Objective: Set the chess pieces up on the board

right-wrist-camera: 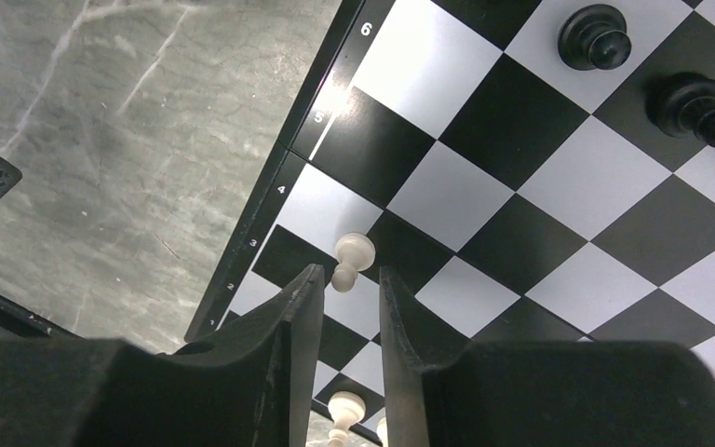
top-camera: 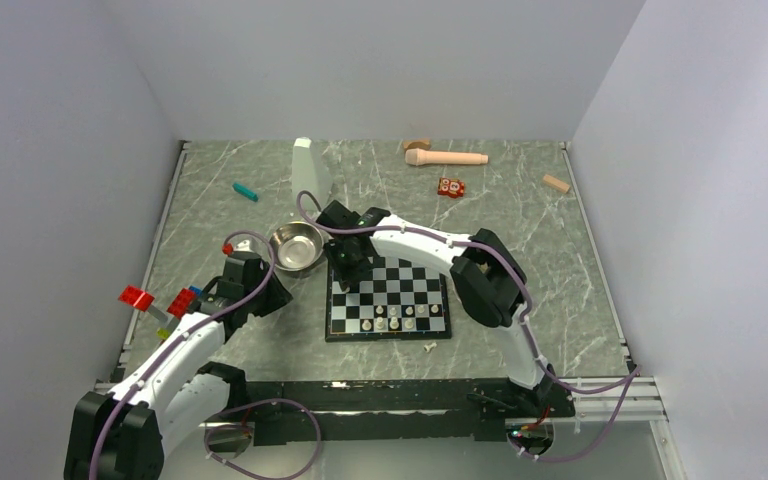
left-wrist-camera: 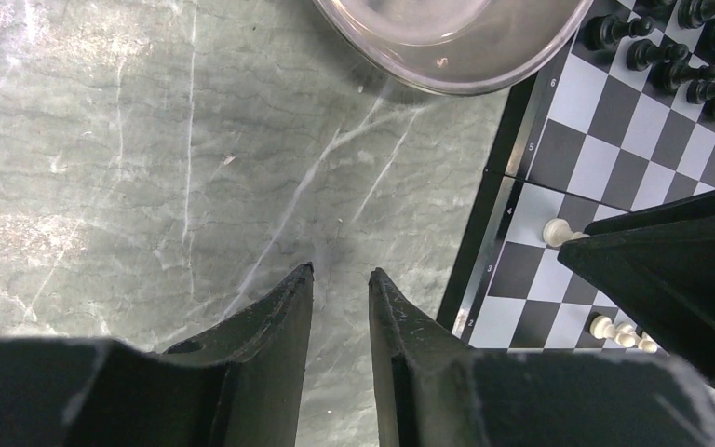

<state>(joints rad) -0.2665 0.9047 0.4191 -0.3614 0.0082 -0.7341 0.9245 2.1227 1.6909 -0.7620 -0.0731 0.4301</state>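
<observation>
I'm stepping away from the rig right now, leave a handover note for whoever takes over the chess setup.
Left gripper: slightly open, empty, over bare table beside the board.
Right gripper: slightly open, tips at a white pawn on the board by its numbered edge; it does not look clamped.
Done: some white pieces sit in the near rows and black pieces at the far end.
Left: put that pawn on its square, fetch the stray piece lying off the board by its near edge, and fill the remaining squares.
</observation>
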